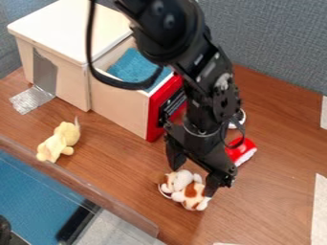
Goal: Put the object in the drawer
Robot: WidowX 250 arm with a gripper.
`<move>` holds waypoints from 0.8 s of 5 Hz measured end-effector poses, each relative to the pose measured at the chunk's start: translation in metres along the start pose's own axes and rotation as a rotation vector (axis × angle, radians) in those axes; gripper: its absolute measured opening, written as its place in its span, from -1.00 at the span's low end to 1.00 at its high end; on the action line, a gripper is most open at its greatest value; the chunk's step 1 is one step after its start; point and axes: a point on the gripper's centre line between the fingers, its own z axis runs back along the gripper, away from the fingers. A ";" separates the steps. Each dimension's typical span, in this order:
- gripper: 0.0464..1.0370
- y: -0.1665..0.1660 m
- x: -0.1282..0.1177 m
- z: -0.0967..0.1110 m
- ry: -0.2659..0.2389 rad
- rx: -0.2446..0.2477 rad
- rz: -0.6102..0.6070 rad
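The gripper point(192, 180) hangs low in the lower middle of the camera view, open, its two fingers apart on the upper left and right sides of a white and brown plush toy point(195, 195). This toy lies on the wooden table, partly between and partly below the fingertips. Behind the arm to the upper left, the wooden drawer point(118, 107) with a red front is pulled out of its white-topped box point(70, 24); a blue lining covers its inside.
A pale yellow plush toy point(59, 141) lies on the table at the left. Just right of the gripper are a red and white object point(241, 151) and, farther back, a white rounded thing partly behind the arm. A raised clear plastic edge point(83, 189) borders the table at lower left.
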 end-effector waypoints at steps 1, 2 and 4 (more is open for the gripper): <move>0.92 0.003 0.002 -0.017 0.019 0.016 0.001; 0.82 0.011 -0.002 -0.026 0.055 0.026 0.018; 0.03 0.020 -0.013 -0.020 0.131 0.014 0.016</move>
